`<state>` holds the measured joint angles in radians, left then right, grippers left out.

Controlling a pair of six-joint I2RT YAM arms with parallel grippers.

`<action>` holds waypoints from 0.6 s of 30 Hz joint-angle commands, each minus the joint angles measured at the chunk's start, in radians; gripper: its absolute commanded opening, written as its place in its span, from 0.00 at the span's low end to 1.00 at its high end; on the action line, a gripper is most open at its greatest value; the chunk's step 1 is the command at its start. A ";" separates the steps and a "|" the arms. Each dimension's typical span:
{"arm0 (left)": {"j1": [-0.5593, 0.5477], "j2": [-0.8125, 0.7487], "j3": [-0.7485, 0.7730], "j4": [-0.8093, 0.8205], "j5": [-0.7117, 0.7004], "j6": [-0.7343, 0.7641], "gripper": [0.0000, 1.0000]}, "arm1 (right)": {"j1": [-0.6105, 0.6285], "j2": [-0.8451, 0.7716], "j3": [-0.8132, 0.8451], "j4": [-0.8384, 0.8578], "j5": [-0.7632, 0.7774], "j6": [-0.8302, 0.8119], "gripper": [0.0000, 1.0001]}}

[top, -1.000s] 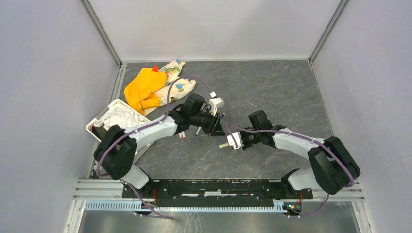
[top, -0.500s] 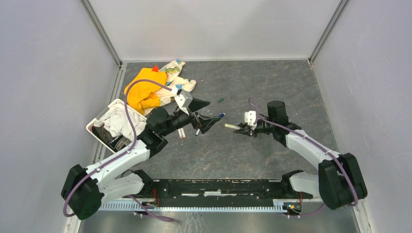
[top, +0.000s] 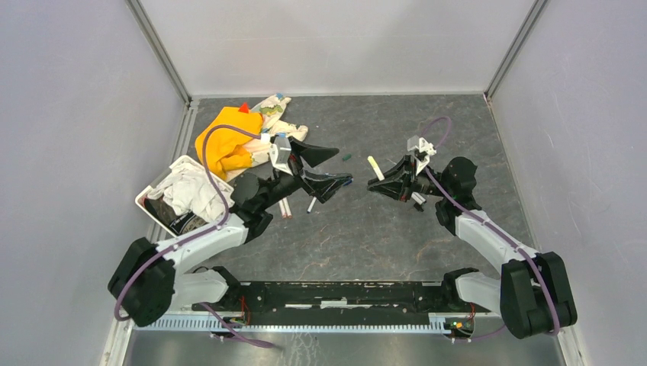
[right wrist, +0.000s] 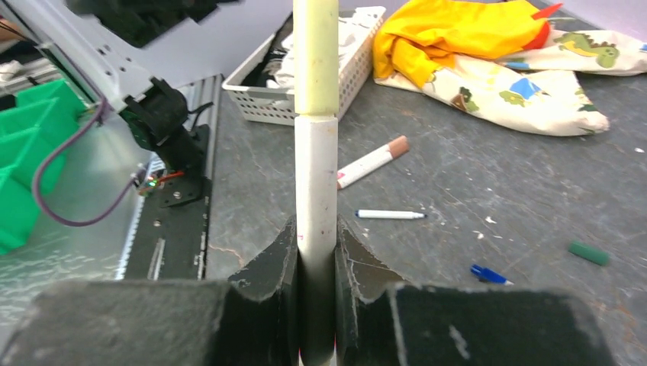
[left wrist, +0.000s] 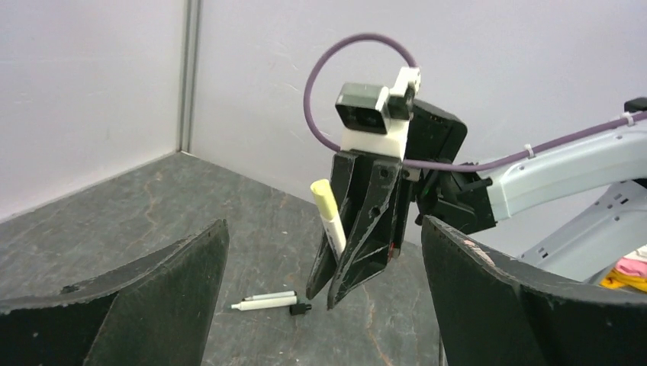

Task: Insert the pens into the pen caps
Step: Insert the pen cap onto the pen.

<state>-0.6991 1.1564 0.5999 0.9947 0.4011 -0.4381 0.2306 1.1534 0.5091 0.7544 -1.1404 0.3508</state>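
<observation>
My right gripper is shut on a white pen whose far end sits in the cream pen cap. In the left wrist view that pen stands up beside the right gripper. My left gripper is open wide and holds nothing, facing the right one across a gap. Two more pens lie on the floor near a small black piece. A blue cap and a dark green cap lie loose.
A white basket with cloth and dark items stands at the left edge. Orange cloth and patterned cloth lie at the back left. A brown-tipped marker and a thin pen lie on the slate floor.
The left gripper has opened and risen. The right gripper has carried the pen with the cream cap up.
</observation>
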 commanded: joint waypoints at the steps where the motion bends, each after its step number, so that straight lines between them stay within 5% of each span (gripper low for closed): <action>1: 0.016 0.111 0.034 0.202 0.122 -0.062 1.00 | -0.002 -0.004 -0.001 0.159 -0.051 0.157 0.00; 9: 0.050 0.383 0.136 0.626 0.306 -0.336 1.00 | 0.010 -0.001 -0.011 0.174 -0.065 0.150 0.00; 18: 0.049 0.467 0.184 0.637 0.303 -0.369 0.98 | 0.063 0.029 0.000 0.132 -0.074 0.107 0.00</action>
<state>-0.6518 1.6020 0.7361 1.4712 0.6743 -0.7452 0.2695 1.1702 0.5003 0.8650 -1.1946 0.4805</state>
